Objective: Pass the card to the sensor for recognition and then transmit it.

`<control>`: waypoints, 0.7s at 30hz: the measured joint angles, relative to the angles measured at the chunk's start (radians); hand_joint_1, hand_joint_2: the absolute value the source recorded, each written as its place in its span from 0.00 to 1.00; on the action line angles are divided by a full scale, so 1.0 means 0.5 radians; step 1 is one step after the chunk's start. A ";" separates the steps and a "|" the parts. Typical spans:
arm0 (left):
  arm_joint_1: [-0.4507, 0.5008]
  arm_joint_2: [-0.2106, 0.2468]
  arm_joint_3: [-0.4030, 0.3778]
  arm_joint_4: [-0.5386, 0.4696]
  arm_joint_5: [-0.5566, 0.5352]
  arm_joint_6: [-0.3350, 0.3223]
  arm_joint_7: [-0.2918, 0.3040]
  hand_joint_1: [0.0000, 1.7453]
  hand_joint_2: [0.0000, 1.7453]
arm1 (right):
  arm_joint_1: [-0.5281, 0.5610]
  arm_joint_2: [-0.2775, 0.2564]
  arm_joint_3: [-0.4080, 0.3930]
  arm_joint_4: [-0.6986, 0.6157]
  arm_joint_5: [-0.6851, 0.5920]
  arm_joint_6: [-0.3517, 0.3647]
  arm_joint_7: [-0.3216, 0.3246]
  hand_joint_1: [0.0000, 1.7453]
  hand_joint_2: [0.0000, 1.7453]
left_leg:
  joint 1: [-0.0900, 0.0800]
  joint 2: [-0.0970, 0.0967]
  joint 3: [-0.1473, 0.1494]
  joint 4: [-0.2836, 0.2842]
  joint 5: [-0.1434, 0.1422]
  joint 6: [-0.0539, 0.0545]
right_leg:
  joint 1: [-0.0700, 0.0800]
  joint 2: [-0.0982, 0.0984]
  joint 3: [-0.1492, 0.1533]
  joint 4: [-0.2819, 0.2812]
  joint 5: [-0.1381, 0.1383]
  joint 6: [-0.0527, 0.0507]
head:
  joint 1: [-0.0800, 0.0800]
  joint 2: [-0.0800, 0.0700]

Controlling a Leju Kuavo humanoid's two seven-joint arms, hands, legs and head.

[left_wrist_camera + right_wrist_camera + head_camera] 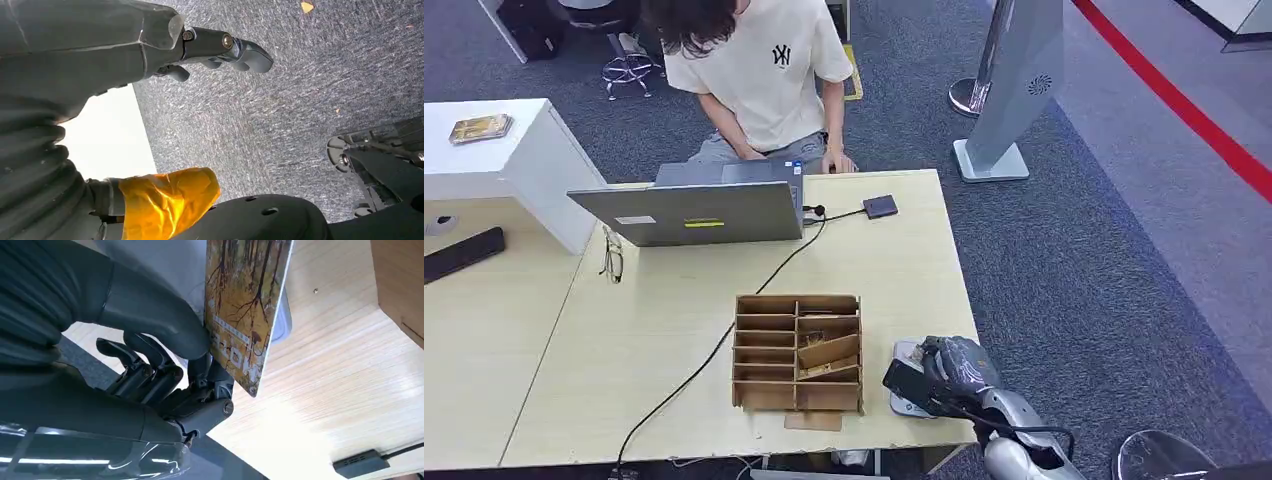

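A thin rectangular card printed with autumn trees [245,310] is pinched in the right robot hand [944,372] at the light wooden table's [674,320] near right corner. The small black sensor pad [880,207] lies well ahead of it, nearer this hand than the hanging, empty left robot hand [220,50].

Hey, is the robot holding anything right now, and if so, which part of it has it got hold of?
The right hand pinches the card by one end, thumb against its printed face. The left hand holds nothing.
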 joint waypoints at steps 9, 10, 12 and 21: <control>0.000 0.000 0.000 0.000 -0.005 0.000 -0.001 0.00 1.00 | 0.001 0.000 -0.006 0.000 -0.011 -0.004 -0.001 1.00 1.00 | 0.000 0.000 0.000 0.000 0.000 0.000 | 0.000 0.000 0.000 0.000 0.000 0.000 | 0.000 0.000; 0.000 0.000 0.000 0.000 -0.006 0.000 -0.001 0.00 1.00 | 0.001 0.000 -0.008 0.000 -0.016 -0.005 -0.002 1.00 1.00 | 0.000 0.000 0.000 0.000 0.000 0.000 | 0.000 0.000 0.000 0.000 0.000 0.000 | 0.000 0.000; 0.000 0.000 0.000 0.000 -0.008 0.000 -0.001 0.00 1.00 | 0.003 0.000 -0.015 0.000 -0.053 -0.004 -0.009 1.00 1.00 | 0.000 0.000 0.000 0.000 0.000 0.000 | 0.000 0.000 0.000 0.000 0.000 0.000 | 0.000 0.000; 0.000 0.002 0.000 0.000 -0.016 -0.003 -0.006 0.00 1.00 | 0.055 -0.002 -0.140 0.000 -0.458 0.068 -0.217 1.00 1.00 | 0.000 0.000 0.000 0.000 0.000 0.000 | 0.000 0.000 -0.001 0.000 0.000 0.000 | 0.000 0.000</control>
